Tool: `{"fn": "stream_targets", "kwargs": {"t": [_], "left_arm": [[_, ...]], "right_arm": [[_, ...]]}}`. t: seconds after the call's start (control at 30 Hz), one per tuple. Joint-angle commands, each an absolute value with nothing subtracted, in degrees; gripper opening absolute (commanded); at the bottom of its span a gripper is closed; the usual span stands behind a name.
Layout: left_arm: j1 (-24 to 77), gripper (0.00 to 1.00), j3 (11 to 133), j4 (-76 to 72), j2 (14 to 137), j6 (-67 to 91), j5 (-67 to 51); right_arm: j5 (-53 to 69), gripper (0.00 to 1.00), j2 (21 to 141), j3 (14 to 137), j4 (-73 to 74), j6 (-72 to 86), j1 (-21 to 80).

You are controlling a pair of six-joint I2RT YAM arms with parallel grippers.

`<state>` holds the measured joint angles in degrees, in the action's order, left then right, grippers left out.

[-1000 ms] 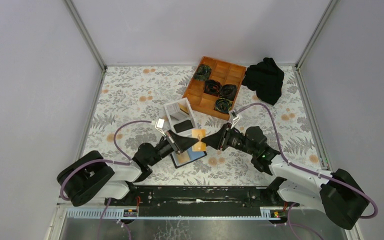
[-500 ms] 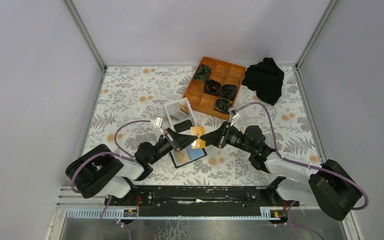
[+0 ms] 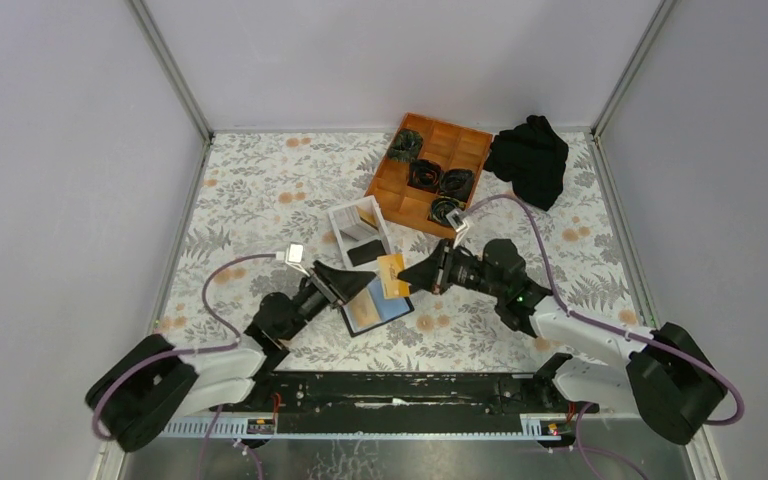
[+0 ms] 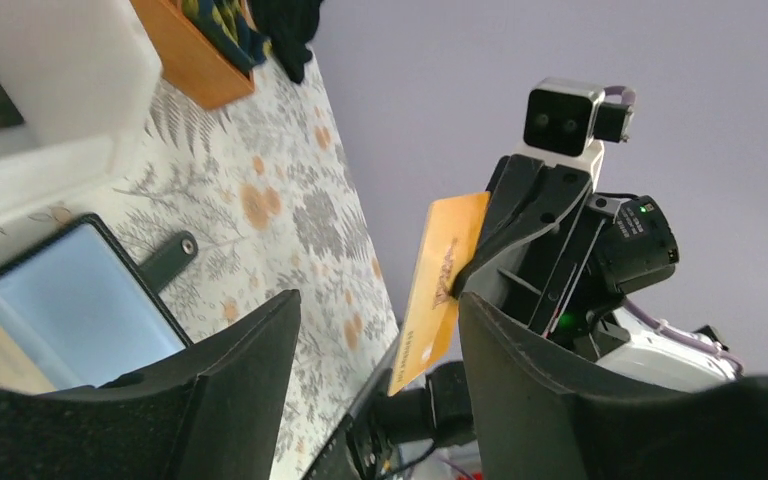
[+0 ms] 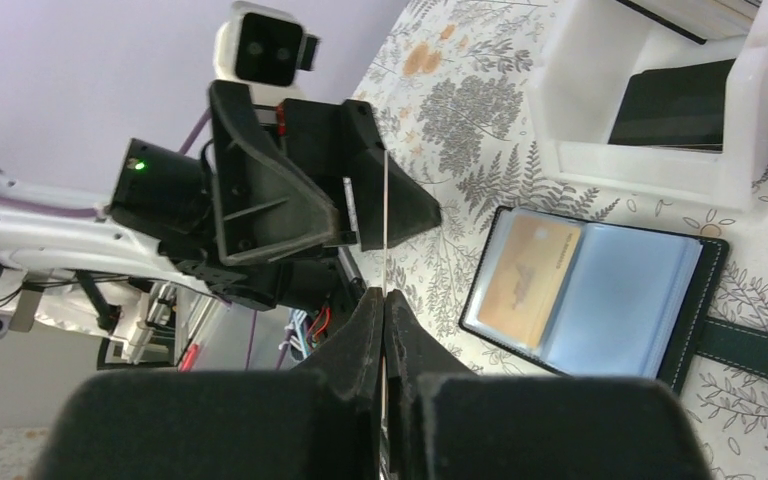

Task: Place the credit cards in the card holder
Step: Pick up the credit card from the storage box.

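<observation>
My right gripper (image 3: 409, 279) is shut on one edge of an orange credit card (image 3: 392, 276), which it holds roughly flat above the table; the right wrist view shows that card (image 5: 386, 220) edge-on. My left gripper (image 3: 358, 287) is open just left of the card, its fingers apart from it, and the card (image 4: 440, 290) shows between them in the left wrist view. Below lies the black card holder (image 3: 375, 311), open flat, with a light blue sleeve and an orange-tan card (image 5: 530, 280) in its left pocket. Its strap tab (image 4: 168, 262) points to my right.
A white open-topped box (image 3: 360, 227) stands just behind the card holder. An orange wooden compartment tray (image 3: 430, 168) with dark rolled items sits at the back. A black cloth (image 3: 530, 158) lies at the back right.
My left gripper opened, let go of the orange card and drew back to the left. My right gripper shut on the card and now holds it alone.
</observation>
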<state>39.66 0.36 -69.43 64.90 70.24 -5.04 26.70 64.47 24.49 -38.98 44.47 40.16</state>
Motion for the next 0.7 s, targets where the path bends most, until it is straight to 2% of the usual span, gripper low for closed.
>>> {"fn": "stream_targets", "kwargs": {"t": [0.0,0.17,0.3,0.47,0.67], "left_arm": [[39.2,0.67,-1.2,-50.2,53.6,66.0,3.6],[39.2,0.66,-0.3,-32.9,42.0,63.0,7.8],[39.2,0.59,0.7,-23.0,39.3,61.2,9.5],[39.2,0.44,0.8,-17.8,39.8,61.0,10.4],[39.2,0.37,1.0,-17.7,43.1,60.9,10.1]], "right_arm": [[28.4,0.00,67.4,30.3,-31.1,39.3,39.8],[28.8,0.00,73.8,34.5,-26.7,37.5,39.8],[29.1,0.00,78.8,38.0,-23.5,35.9,39.8],[30.5,0.00,85.4,40.4,-23.1,34.8,39.8],[32.2,0.00,92.1,42.5,-24.0,35.0,39.8]]}}
